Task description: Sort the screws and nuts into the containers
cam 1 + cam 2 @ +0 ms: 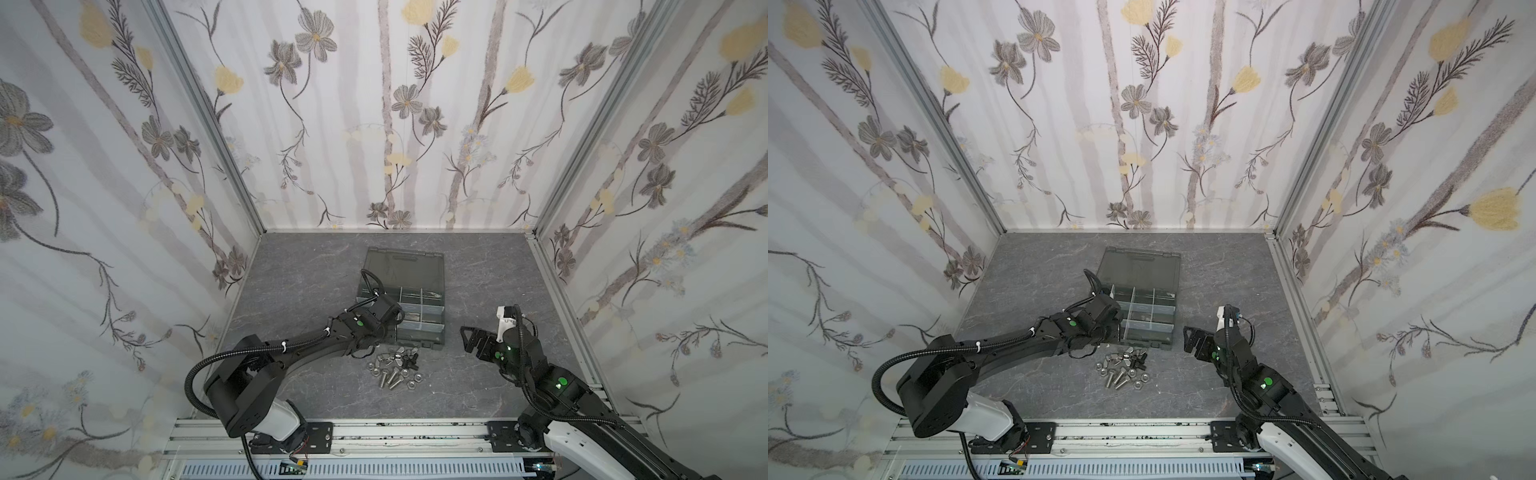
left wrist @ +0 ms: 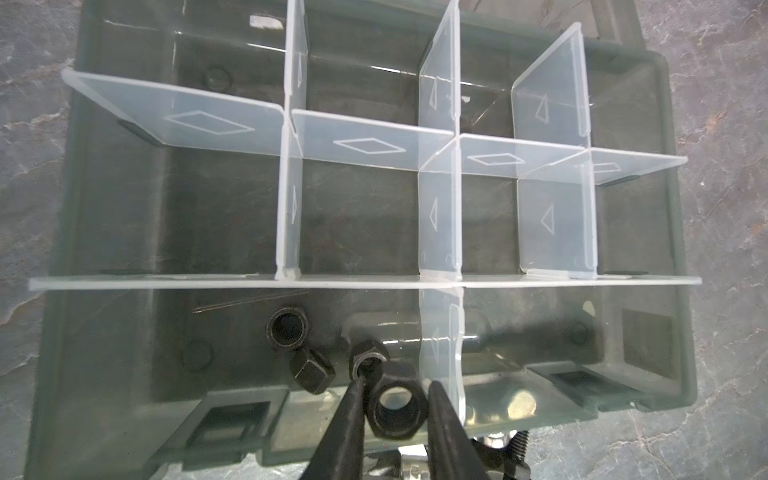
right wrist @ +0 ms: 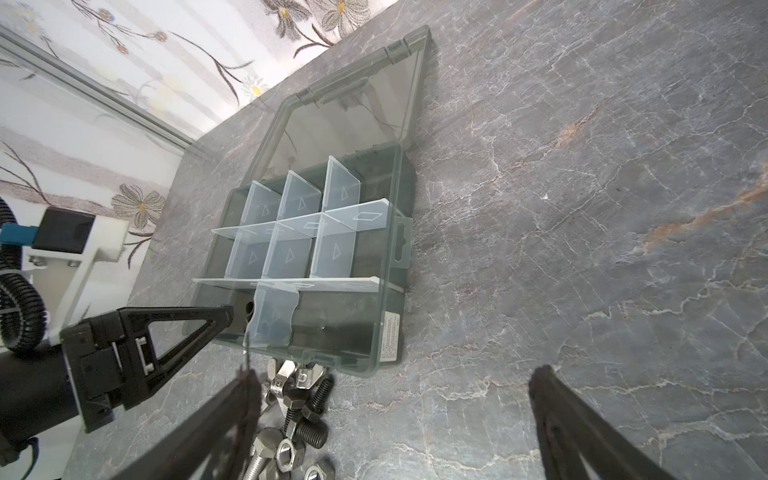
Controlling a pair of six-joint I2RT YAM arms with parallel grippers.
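Note:
My left gripper [image 2: 397,380] is shut on a black nut [image 2: 399,409], held just above the organiser case's [image 1: 436,328] near-left container. Three more black nuts [image 2: 287,330] lie on that container's floor. In the top views the left gripper [image 1: 400,318] reaches over the case's near-left corner. Loose screws and nuts [image 1: 392,370] lie heaped on the table in front of the case; silver screws [image 1: 1119,378] are at the heap's near side. In the right wrist view, black screws [image 3: 311,432] and wing nuts [image 3: 286,370] show. My right gripper [image 3: 395,376] hangs open right of the heap, holding nothing.
The case's smoky lid [image 1: 405,266] lies open flat toward the back wall. Pale dividers [image 2: 365,145] split the case [image 2: 681,316] into compartments. Flowered walls close in three sides, and a metal rail [image 1: 395,432] runs along the front edge.

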